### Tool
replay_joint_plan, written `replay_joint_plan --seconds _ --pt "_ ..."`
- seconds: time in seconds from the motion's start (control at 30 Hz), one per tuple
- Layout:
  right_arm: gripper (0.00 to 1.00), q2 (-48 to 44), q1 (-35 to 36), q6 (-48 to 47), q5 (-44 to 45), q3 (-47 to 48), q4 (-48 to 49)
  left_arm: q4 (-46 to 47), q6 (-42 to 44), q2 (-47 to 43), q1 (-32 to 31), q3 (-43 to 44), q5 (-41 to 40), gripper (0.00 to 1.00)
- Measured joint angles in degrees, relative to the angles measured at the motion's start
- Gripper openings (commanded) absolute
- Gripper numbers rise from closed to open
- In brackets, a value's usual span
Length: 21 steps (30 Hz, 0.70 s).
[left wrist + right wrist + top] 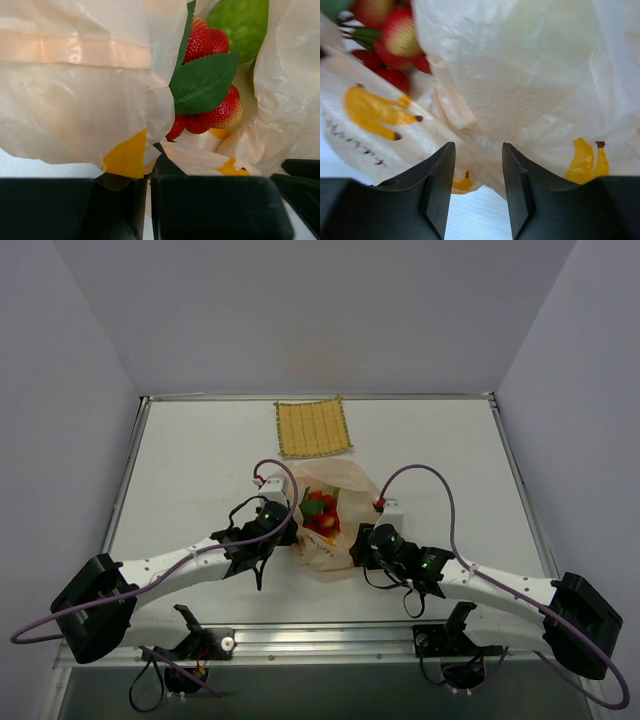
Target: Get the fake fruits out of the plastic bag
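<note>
Nothing out: berries (205, 42), green fruit (241, 21) inside bag (75, 100); pear unseen. Left gripper (149, 182) clamped on bag's left edge; right gripper (479, 170) fingers apart at bag's right side.

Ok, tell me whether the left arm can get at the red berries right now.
Probably not yet: the left gripper has its jaws shut on a fold of the plastic bag. The red berries lie uncovered just ahead in the bag's mouth, so it must let go first.

The bag (75, 100) is pale peach with yellow banana prints (375, 112), its berries (220, 112) red, fruit (240, 22) lime-green.
</note>
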Motion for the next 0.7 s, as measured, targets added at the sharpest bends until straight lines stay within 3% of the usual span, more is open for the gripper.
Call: replay_joint_plan --seconds 0.1,0.27,0.43,0.7 --pt "0.51 -4.42 0.24 -1.36 0.87 3.96 -5.49 1.16 0.02 -0.13 -0.13 -0.7 -0.37 0.02" --pt "0.53 -7.43 0.46 -4.72 2.56 13.09 -10.05 1.88 -0.24 -0.33 -0.79 -1.81 -0.76 0.02" --pt "0.52 2.01 0.46 -9.07 6.62 21.66 -11.78 2.36 -0.5 -0.35 -1.81 -1.84 -0.87 0.02" --pt "0.64 14.78 0.72 -13.42 13.14 28.24 -16.85 2.67 -0.74 -0.39 -2.25 -1.86 -1.33 0.02"
